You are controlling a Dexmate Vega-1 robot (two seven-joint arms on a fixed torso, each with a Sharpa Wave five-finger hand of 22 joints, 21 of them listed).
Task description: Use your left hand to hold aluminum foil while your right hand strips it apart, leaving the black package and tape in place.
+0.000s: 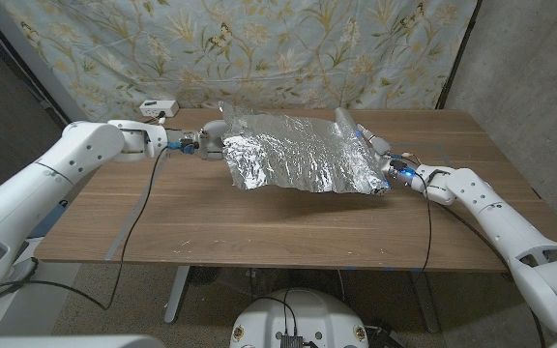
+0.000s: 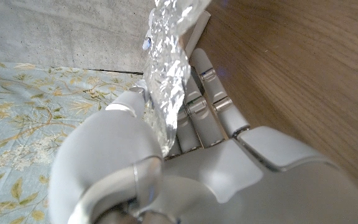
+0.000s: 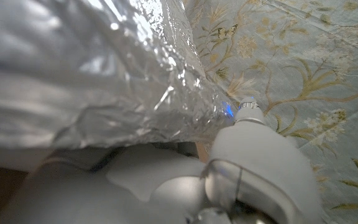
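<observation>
Clearly only the left grip is a thin one: the right hand (image 1: 387,166) holds the aluminum foil (image 1: 298,150) at its end with fingers wrapped around the roll, and the left hand (image 1: 209,140) pinches the opposite end between thumb and fingers, so I judge a hard pull could tear the sheet raggedly at the pinch or drag it out of the left hold. Stretched between them well above the bench (image 1: 259,227), the foil runs its long axis left to right, with a rolled portion at the farther right end.
</observation>
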